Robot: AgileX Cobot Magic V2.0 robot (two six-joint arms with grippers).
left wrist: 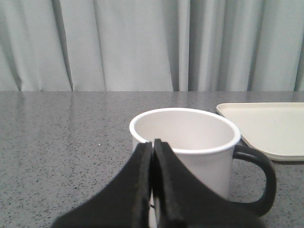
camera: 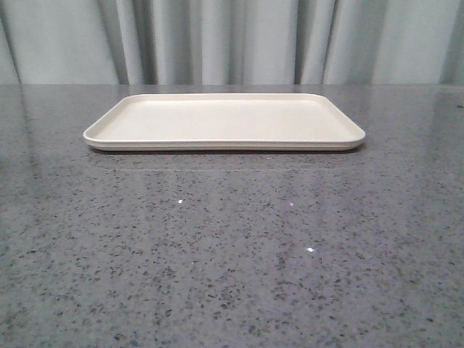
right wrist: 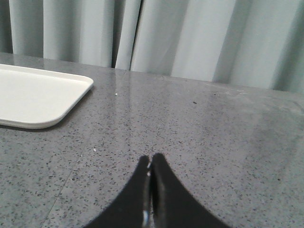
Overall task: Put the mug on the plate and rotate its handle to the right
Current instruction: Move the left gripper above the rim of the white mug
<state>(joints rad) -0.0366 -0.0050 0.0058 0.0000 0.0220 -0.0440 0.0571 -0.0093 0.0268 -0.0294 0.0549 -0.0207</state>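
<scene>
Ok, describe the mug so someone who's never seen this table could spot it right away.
Start at the grey speckled table before the pale curtain and find the cream plate. The mug stands off the plate, on the tabletop beside its corner, directly beyond the closed left tool. It is the only upright thing: white, empty, with a glossy black handle.

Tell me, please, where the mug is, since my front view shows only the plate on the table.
Observer: The mug stands upright on the table, just ahead of the left gripper, off the plate.
Operator: Which way does its handle point?
Observer: The handle points toward the plate's side.
Operator: Is the left gripper holding it?
Observer: No, that gripper is shut and empty.
Operator: And the right gripper?
Observer: The right gripper is shut too, over bare table beside the plate.
</scene>
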